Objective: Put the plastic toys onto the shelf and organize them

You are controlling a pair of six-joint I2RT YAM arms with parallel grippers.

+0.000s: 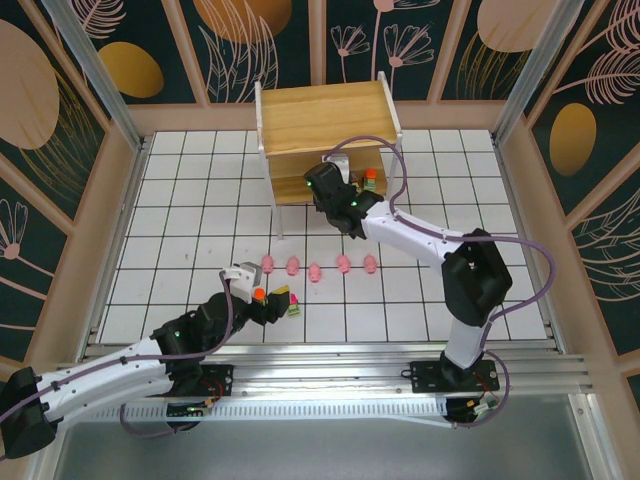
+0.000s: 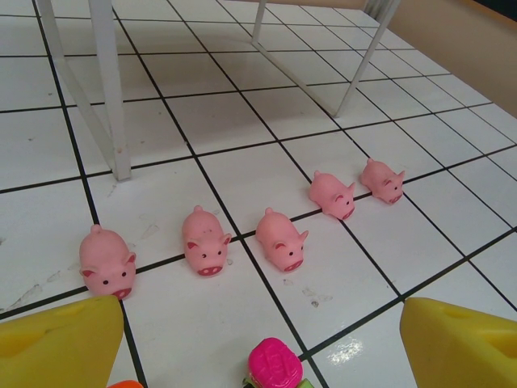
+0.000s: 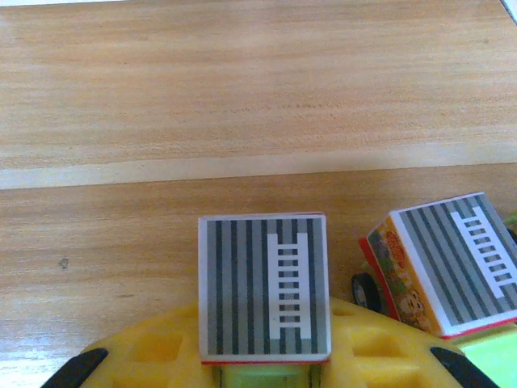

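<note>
Showing right gripper [image 3: 264, 356] clamped shut on a stripe-topped block toy [image 3: 264, 283] over the lower board of the shelf [image 1: 325, 112], second block toy [image 3: 448, 263] just beside. Left gripper [image 1: 272, 302] spread wide, gripping nothing, above a magenta-topped toy [image 2: 275, 364]. Five pink pigs [image 2: 279, 240] in a row on tiled table [image 1: 180, 200], near the shelf legs.

robot lab test cell: gridded white tabletop [image 1: 200, 200], leaf-print wall panels [image 1: 60, 100], aluminium base rail [image 1: 330, 362].
</note>
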